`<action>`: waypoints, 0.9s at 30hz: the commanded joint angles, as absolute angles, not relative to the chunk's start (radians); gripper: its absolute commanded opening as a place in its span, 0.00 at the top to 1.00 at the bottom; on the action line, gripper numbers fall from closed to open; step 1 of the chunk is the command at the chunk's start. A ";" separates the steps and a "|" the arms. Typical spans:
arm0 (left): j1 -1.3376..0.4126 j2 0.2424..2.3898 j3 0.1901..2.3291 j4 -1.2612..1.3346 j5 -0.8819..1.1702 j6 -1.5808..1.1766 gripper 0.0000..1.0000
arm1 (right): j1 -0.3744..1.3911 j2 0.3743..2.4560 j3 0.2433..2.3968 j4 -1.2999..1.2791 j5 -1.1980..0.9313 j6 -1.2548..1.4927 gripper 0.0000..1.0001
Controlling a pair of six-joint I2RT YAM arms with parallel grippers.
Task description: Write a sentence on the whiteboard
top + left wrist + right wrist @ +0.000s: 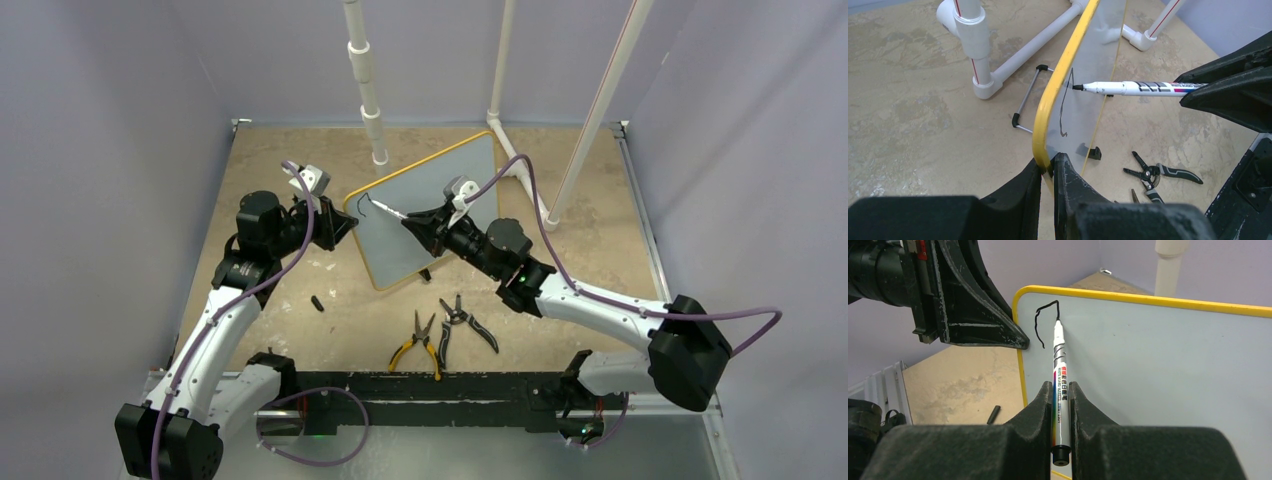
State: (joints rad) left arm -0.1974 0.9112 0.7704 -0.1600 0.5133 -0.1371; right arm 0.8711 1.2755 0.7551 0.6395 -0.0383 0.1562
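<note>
The whiteboard (440, 195) (1158, 370) stands tilted up on its edge, white with a yellow rim (1048, 110). My left gripper (345, 222) (1048, 162) is shut on the rim at the board's left edge. My right gripper (415, 222) (1062, 387) is shut on a white marker (392, 213) (1138, 88) (1060, 375). The marker's black tip touches the board near its upper left corner. The sentence is a single hooked black stroke (1040, 322) (1064, 107) beside the tip.
Yellow-handled pliers (418, 345) and a grey-handled wire stripper (465, 320) (1153, 172) lie near the front. A black marker cap (317, 303) (992, 414) lies left of them. White PVC pipes (365, 80) (973, 45) rise behind the board. The board's wire stand (1025, 102) sticks out behind it.
</note>
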 commanded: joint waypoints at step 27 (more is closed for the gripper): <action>-0.193 0.899 0.756 -0.144 0.497 -0.098 1.00 | 0.891 1.288 0.757 0.658 -0.023 0.159 1.00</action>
State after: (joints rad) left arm -0.1974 0.9104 0.7700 -0.1600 0.5163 -0.1368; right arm 0.8886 1.3029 0.7475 0.6411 -0.0940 0.1562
